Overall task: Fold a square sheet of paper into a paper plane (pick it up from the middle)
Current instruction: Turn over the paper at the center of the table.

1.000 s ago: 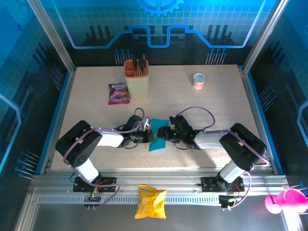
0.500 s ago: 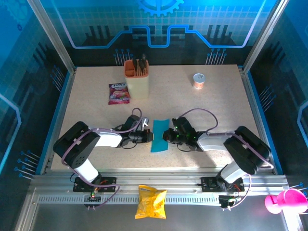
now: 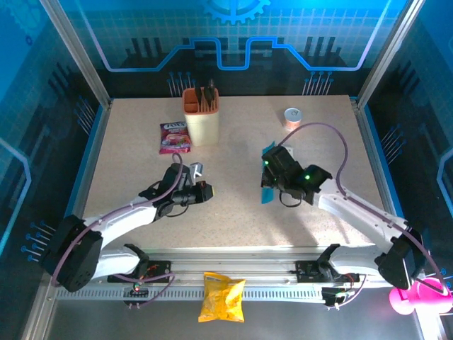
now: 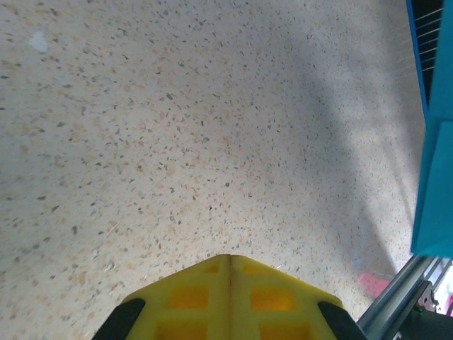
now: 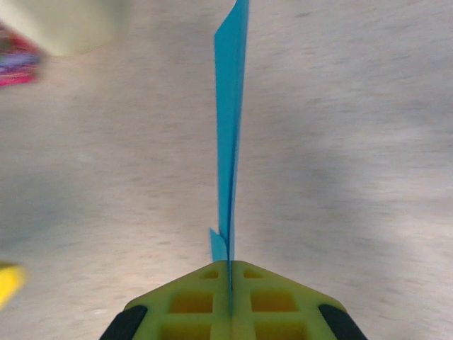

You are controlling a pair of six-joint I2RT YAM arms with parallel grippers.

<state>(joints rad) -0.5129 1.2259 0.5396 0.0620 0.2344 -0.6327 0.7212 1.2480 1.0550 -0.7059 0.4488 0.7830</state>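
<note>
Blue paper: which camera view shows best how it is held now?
The right wrist view: the blue paper stands edge-on, pinched in the shut right hand. The top external view gives small blue parts beside that hand. The left wrist view faces the tabletop.

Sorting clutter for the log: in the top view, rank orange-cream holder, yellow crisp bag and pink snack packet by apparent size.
Largest: orange-cream holder and yellow crisp bag, too alike to rank.
Smallest: pink snack packet.
</note>
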